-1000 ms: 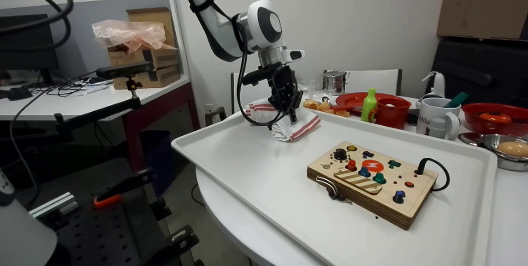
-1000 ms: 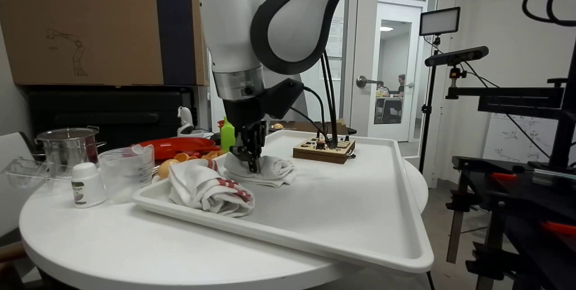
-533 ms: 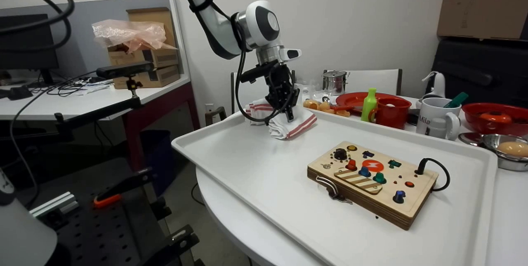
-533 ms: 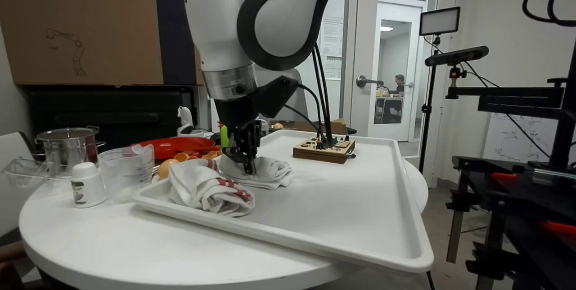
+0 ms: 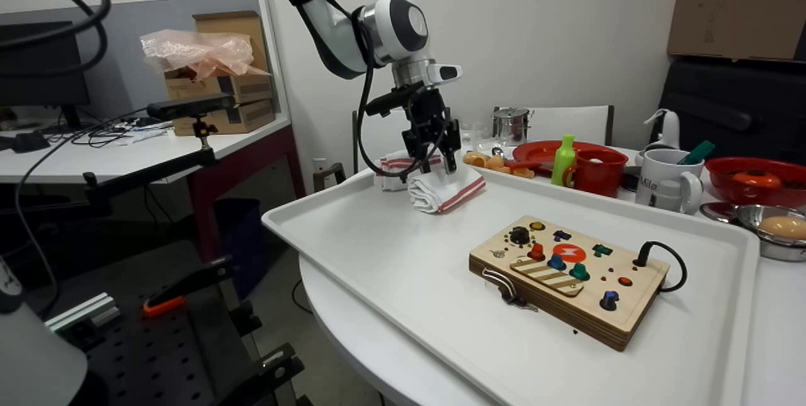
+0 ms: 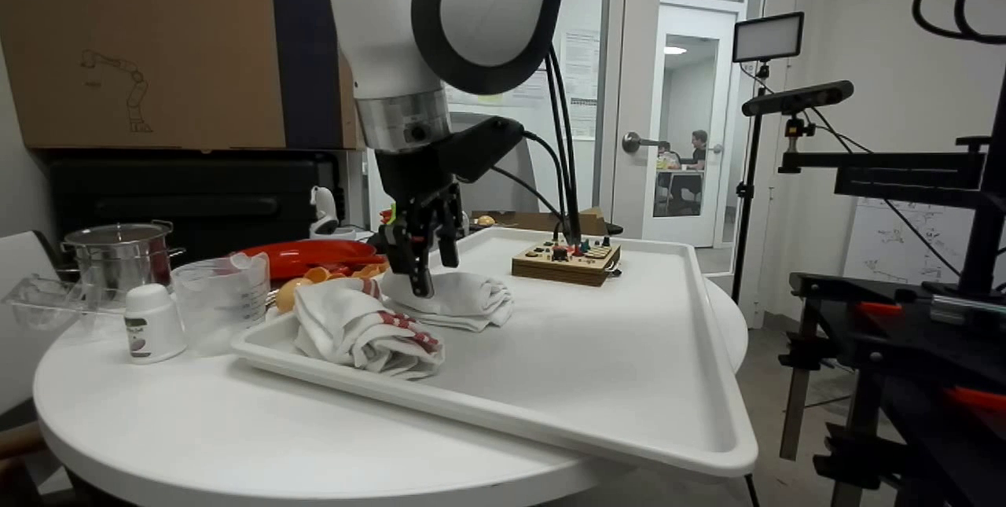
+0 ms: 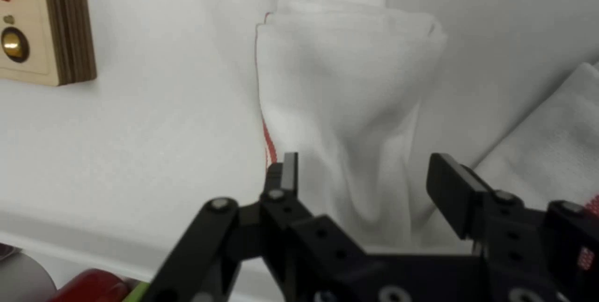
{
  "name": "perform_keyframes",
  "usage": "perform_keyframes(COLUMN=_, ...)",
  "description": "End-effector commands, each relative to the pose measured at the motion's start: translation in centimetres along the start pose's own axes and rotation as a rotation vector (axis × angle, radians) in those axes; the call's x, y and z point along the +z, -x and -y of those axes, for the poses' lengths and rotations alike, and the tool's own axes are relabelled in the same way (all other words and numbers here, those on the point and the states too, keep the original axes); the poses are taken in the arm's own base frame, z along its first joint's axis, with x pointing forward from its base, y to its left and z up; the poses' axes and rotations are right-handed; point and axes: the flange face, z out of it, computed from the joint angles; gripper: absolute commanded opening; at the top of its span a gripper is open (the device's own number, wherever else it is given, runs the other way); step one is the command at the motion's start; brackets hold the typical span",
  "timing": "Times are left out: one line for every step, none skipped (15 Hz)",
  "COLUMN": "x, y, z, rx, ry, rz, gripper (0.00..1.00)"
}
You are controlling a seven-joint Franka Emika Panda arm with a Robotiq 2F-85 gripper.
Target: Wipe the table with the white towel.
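Gripper (image 5: 438,169) up and spread, white towel (image 5: 441,192) loose on the table (image 5: 378,252)

Since half a second earlier the gripper had lifted slightly and its fingers had gone from close together to wide apart; the towel had barely shifted.

Left end: second striped cloth (image 6: 365,338) lay just beside the towel, near twin, couldn't tell if touching. In the wrist view one finger (image 7: 450,192) overlapped its edge, so closing off-line could have pinched both cloths or dragged the wrong one.

Next, the gripper: wide, holding nothing; couldn't tell whether the tips brushed fabric. If this was a let-go, a fold snagged on a tip might have ridden up with the arm.

Towel sat folded under and between the fingers, close to the back rim. Looked limp, so a shallow grab would probably have caught the top layer only and unrolled the rest; too deep, and the tips would have scraped the hard surface.

Further right, green bottle (image 5: 564,162) stood upright just past the rim; a stroke overshooting that way might have tipped it.

Wooden board (image 5: 570,277) sat on the table, well apart from the towel; a long swipe would likely have bumped it. Small dark speck (image 5: 575,332) lay in front, likely missed if wiping stopped short.
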Motion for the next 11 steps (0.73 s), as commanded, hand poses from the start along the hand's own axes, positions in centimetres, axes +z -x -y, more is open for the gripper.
perform_keyframes(x=-5.4, y=3.0, z=-0.9, rx=-0.003, ry=-0.065, rz=-0.059, gripper=1.0)
perform_keyframes(x=-7.0, y=3.8, z=-0.9, rx=-0.007, ry=-0.072, rz=-0.088, gripper=1.0)
perform_keyframes(x=-8.7, y=4.8, z=-0.8, rx=-0.011, ry=-0.082, rz=-0.119, gripper=1.0)
perform_keyframes(x=-10.1, y=5.6, z=-0.7, rx=-0.016, ry=-0.09, rz=-0.143, gripper=1.0)
perform_keyframes(x=-11.7, y=6.5, z=-0.5, rx=-0.027, ry=-0.096, rz=-0.172, gripper=1.0)
perform_keyframes(x=-13.0, y=7.4, z=-0.3, rx=-0.036, ry=-0.102, rz=-0.197, gripper=1.0)
perform_keyframes(x=-10.6, y=4.3, z=-0.2, rx=-0.025, ry=-0.09, rz=-0.154, gripper=1.0)
perform_keyframes(x=-11.7, y=4.9, z=-0.1, rx=-0.03, ry=-0.095, rz=-0.164, gripper=1.0)
perform_keyframes(x=-12.0, y=5.0, z=-0.2, rx=-0.029, ry=-0.095, rz=-0.165, gripper=1.0)
perform_keyframes(x=-11.7, y=4.9, z=-0.2, rx=-0.028, ry=-0.094, rz=-0.16, gripper=1.0)
perform_keyframes(x=-11.2, y=4.8, z=-0.3, rx=-0.026, ry=-0.093, rz=-0.154, gripper=1.0)
